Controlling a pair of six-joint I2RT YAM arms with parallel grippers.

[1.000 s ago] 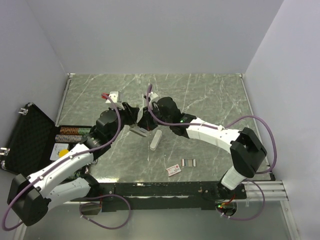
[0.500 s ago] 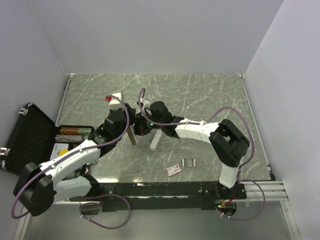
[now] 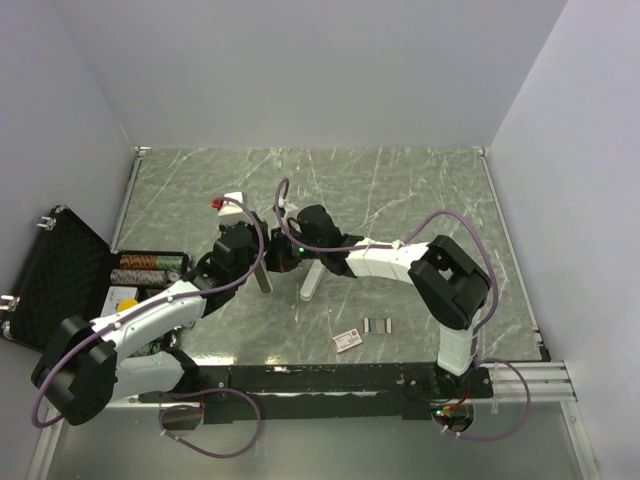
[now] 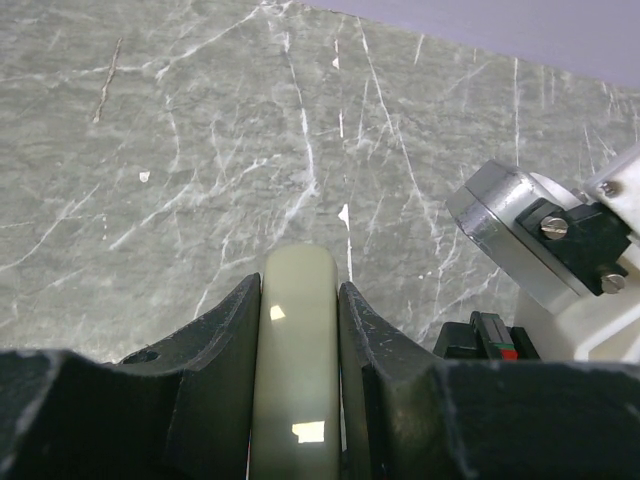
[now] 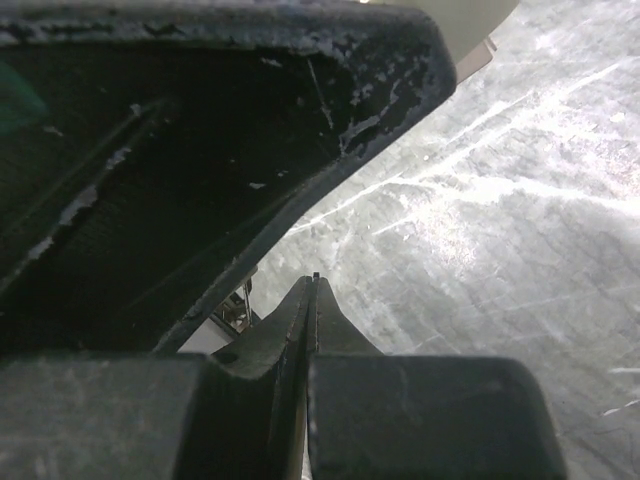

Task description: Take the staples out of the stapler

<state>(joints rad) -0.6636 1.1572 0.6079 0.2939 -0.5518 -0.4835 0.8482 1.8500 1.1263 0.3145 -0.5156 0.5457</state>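
Note:
My left gripper (image 3: 257, 266) is shut on a pale cream stapler (image 4: 296, 380); in the left wrist view its jaws (image 4: 300, 292) clamp both sides of the body. The stapler's grey end (image 3: 263, 279) points down at the table. My right gripper (image 3: 286, 254) is right beside it, fingers pressed together (image 5: 313, 285); a tiny dark sliver shows at the tips and I cannot tell what it is. A short strip of silvery staples (image 3: 377, 325) lies on the table near the front, apart from both grippers.
A second white stapler (image 3: 310, 281) lies just right of the grippers. A small red-and-white box (image 3: 348, 340) sits beside the staples. A small white and red part behind belongs to my left gripper. An open black case (image 3: 55, 280) with poker chips (image 3: 145, 267) is at the left.
Both grippers have moved lower. The held stapler has swung from slanted to nearly upright. The right arm has folded in toward the left gripper.

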